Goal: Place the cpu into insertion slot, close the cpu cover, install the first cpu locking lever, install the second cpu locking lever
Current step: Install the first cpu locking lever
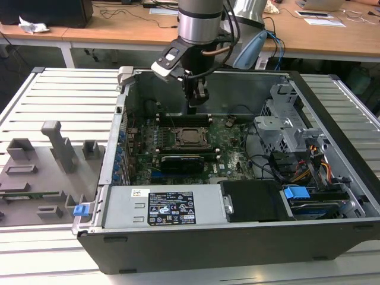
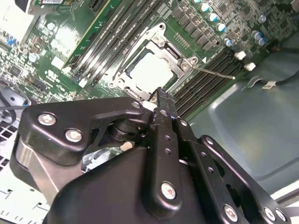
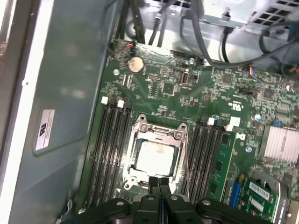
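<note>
- The small flat square cpu [image 3: 156,157] with a silvery-beige metal top lies face-up in the dark square insertion slot [image 2: 135,61] on the green motherboard [image 1: 231,148], between two banks of long black memory slots [image 3: 112,144].
- The thin silver-grey metal cpu cover [image 3: 160,130], a frame with a square window, appears to be folded down around the chip.
- A thin metal wire locking lever [image 2: 215,73] juts sideways from one corner of the socket across the memory slots, so it looks unlatched.
- The black claw [image 3: 159,181] hangs just above the socket's edge, its fingertips pressed together with nothing between them.
- The chip is near-square, with no marked long axis, and its edges run parallel to the memory slots.
- It is probably light, rigid and fragile, and best taken by its edges, because the pin grid beneath it would bend easily.
- The lever's long axis points away from the socket. It is likely springy and slippery, and is best pushed near its free end.
- The open dark computer case [image 1: 237,249] lies on a pale slatted bench [image 1: 59,89].
</note>
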Controlling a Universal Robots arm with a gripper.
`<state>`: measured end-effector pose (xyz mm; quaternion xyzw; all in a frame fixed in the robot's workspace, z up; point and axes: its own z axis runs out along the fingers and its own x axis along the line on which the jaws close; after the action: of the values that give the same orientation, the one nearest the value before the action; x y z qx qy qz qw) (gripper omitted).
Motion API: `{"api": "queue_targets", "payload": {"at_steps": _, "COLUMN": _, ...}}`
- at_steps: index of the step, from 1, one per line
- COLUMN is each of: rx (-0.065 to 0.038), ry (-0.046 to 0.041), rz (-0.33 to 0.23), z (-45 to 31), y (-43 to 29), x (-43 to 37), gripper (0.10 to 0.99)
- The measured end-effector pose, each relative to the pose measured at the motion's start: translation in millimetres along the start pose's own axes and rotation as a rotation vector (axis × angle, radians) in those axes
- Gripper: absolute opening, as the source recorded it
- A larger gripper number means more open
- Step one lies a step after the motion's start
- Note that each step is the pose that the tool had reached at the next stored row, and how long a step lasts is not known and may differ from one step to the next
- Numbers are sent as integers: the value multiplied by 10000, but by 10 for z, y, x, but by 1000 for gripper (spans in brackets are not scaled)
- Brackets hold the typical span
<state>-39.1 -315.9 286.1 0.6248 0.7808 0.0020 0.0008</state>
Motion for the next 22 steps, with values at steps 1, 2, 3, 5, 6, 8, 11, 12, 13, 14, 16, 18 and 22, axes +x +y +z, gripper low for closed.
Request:
{"api": "queue_targets", "payload": {"at_steps": 1, "rx": 0, "ry": 1, "rz": -132, "z": 0, "y": 0, "x": 0, "gripper": 106}}
{"api": "queue_targets", "payload": {"at_steps": 2, "rx": -1, "ry": 1, "rz": -184, "z": 1, "y": 0, "x": 0, "gripper": 106}}
{"api": "queue_targets", "payload": {"at_steps": 3, "rx": 0, "ry": 1, "rz": -230, "z": 1, "y": 0, "x": 0, "gripper": 106}}
{"api": "queue_targets", "payload": {"at_steps": 5, "rx": 0, "ry": 2, "rz": -370, "z": 2, "y": 0, "x": 0, "gripper": 106}}
{"api": "queue_targets", "payload": {"at_steps": 6, "rx": 0, "ry": 2, "rz": -418, "z": 2, "y": 0, "x": 0, "gripper": 106}}
{"api": "queue_targets", "payload": {"at_steps": 8, "rx": 0, "ry": 3, "rz": -552, "z": 3, "y": 0, "x": 0, "gripper": 106}}
{"api": "queue_targets", "payload": {"at_steps": 11, "rx": 1, "ry": 3, "rz": -736, "z": 4, "y": 0, "x": 0, "gripper": 106}}
{"api": "queue_targets", "payload": {"at_steps": 12, "rx": 1, "ry": 4, "rz": -822, "z": 4, "y": 0, "x": 0, "gripper": 106}}
{"api": "queue_targets", "payload": {"at_steps": 13, "rx": 0, "ry": 4, "rz": -861, "z": 4, "y": 0, "x": 0, "gripper": 106}}
{"api": "queue_targets", "payload": {"at_steps": 14, "rx": 1, "ry": 4, "rz": -911, "z": 4, "y": 0, "x": 0, "gripper": 106}}
{"api": "queue_targets", "payload": {"at_steps": 16, "rx": 1, "ry": 4, "rz": -1040, "z": 4, "y": 0, "x": 0, "gripper": 106}}
{"api": "queue_targets", "payload": {"at_steps": 18, "rx": 1, "ry": 5, "rz": -1136, "z": 5, "y": 0, "x": 0, "gripper": 106}}
{"api": "queue_targets", "payload": {"at_steps": 22, "rx": 1, "ry": 6, "rz": -1322, "z": 5, "y": 0, "x": 0, "gripper": 106}}
